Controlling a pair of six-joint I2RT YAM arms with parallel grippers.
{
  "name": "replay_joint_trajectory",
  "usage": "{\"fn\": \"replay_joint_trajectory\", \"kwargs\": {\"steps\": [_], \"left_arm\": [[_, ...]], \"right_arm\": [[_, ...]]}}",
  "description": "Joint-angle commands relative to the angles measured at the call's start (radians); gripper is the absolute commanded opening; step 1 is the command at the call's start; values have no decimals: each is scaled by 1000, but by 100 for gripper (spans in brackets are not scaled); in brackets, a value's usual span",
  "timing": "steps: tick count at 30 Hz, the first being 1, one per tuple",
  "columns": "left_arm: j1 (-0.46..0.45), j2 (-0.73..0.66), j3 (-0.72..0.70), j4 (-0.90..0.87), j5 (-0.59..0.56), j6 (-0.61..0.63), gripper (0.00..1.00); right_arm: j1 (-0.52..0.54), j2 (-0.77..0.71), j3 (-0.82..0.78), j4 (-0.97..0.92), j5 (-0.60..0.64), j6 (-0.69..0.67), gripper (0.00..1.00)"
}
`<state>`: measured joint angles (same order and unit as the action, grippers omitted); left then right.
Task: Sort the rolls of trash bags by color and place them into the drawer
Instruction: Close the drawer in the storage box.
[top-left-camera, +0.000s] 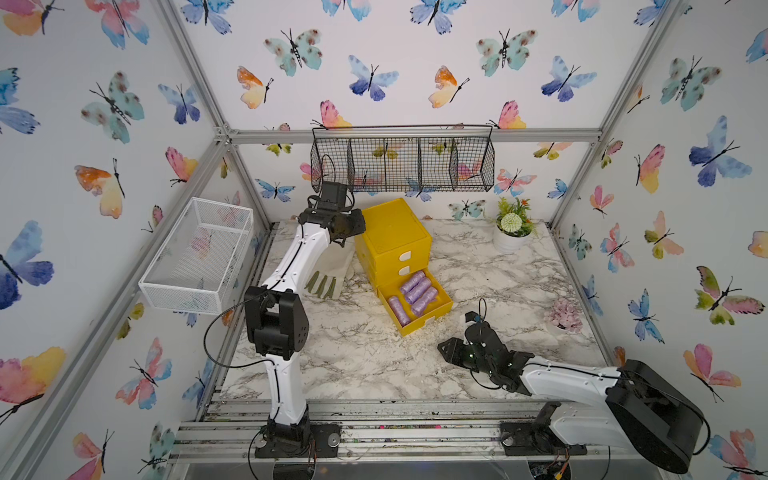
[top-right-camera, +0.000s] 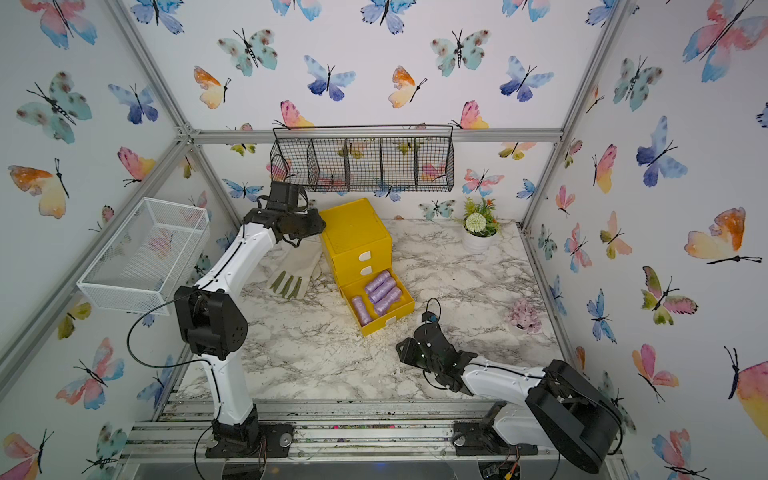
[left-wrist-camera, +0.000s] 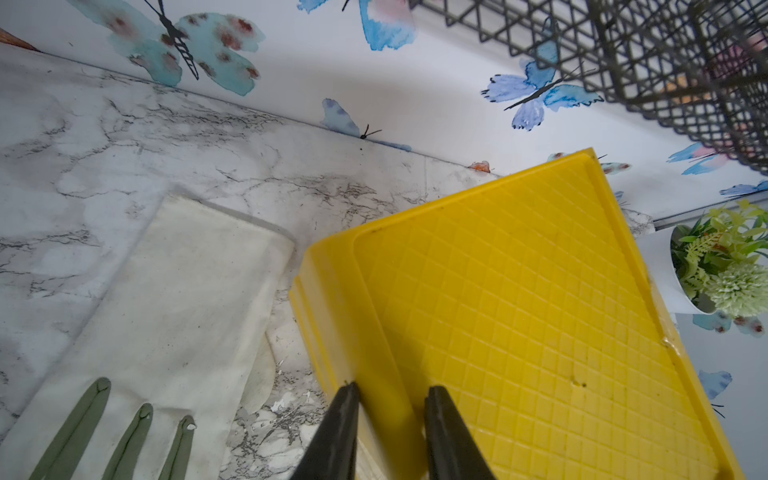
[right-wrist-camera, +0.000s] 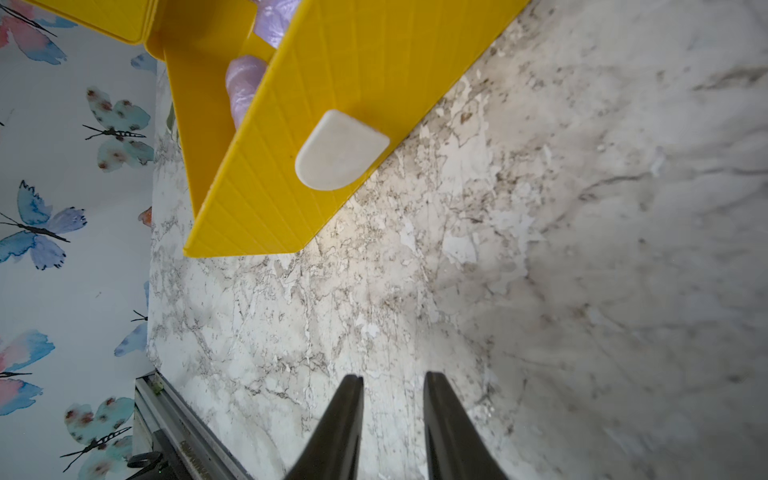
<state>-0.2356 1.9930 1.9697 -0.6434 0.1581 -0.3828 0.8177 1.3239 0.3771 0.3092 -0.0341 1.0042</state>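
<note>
Several lilac-purple rolls of trash bags (top-left-camera: 413, 291) (top-right-camera: 378, 291) lie in the pulled-out bottom drawer (top-left-camera: 432, 322) of a yellow cabinet (top-left-camera: 390, 224). Its two upper drawers are pushed in. My left gripper (top-left-camera: 358, 226) (left-wrist-camera: 391, 388) sits at the cabinet's top left edge, jaws slightly open. My right gripper (top-left-camera: 446, 347) (right-wrist-camera: 392, 378) hovers low over the marble just in front of the drawer. Its jaws stand narrowly open with nothing between them. The right wrist view shows the drawer's white handle (right-wrist-camera: 340, 149) and a purple roll (right-wrist-camera: 245, 83) behind it.
A cream glove with green fingers (top-left-camera: 328, 278) (left-wrist-camera: 174, 311) lies left of the cabinet. A white mesh basket (top-left-camera: 199, 253) hangs on the left wall and a black wire basket (top-left-camera: 403, 162) on the back wall. A potted plant (top-left-camera: 513, 230) and a pink flower (top-left-camera: 565, 316) stand at the right.
</note>
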Motion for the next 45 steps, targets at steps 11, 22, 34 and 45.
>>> {"fn": "replay_joint_trajectory", "kwargs": {"steps": [11,22,34,45], "left_arm": [[-9,55,-38,-35,49,19,29],[-16,62,-40,-35,62,18,29],[-22,62,-43,-35,75,21,28],[-22,63,-47,-36,80,21,28]], "right_arm": [[-75,258,153,202,-70,-35,31],[-107,407,307,206,-122,-84,32],[-127,565,473,211,-122,-67,32],[-157,699,619,242,-116,-29,34]]}}
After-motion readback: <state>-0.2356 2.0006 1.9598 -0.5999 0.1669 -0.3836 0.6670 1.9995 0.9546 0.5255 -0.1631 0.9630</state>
